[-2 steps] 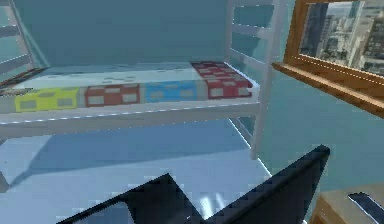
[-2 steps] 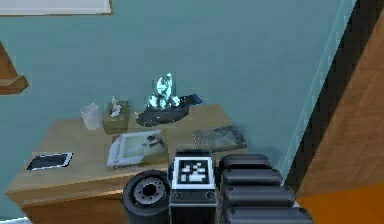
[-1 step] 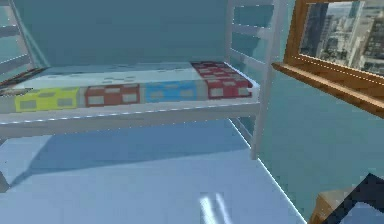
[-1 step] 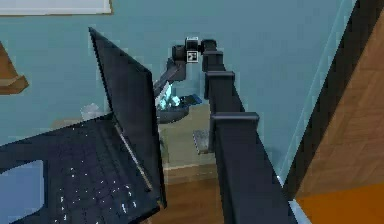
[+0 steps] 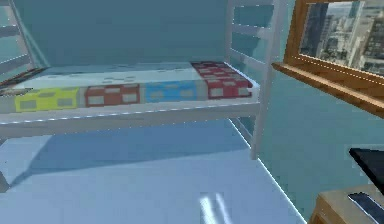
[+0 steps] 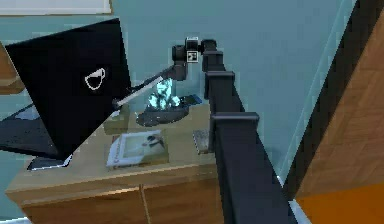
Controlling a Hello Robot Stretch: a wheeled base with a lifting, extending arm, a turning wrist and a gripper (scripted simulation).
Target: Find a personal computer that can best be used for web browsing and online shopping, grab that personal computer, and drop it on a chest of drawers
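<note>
At the left in the arm side view, a black laptop (image 6: 70,85) stands with its lid raised on a wooden cabinet (image 6: 90,205). The back of the lid faces the camera and bears a small white emblem. The gripper (image 6: 128,97) reaches in from the right, its two thin fingers (image 6: 150,81) slanting down toward the lid's right edge. Whether they touch the lid cannot be told, and with things lying on the cabinet behind them, I cannot tell whether the gripper holds anything. Behind the fingers sits a dark dish (image 6: 165,118) with pale blue-white lumps in it. In front of the dish lies a flat paper or booklet (image 6: 138,148), and to its right is a small grey object (image 6: 203,140), close against the arm (image 6: 235,140), a dark square bar crossing the cabinet's right end. A teal wall (image 6: 270,60) backs the cabinet, and a brown wooden door (image 6: 350,130) stands at the right. In the forward view, a white-framed bed (image 5: 130,116) with a patchwork cover (image 5: 110,93) of yellow, red and blue squares stands on a pale blue floor (image 5: 130,185). A wood-framed window (image 5: 330,45) is at the upper right, and a dark slab (image 5: 368,165) on a wooden corner (image 5: 335,208) shows at the bottom right.
</note>
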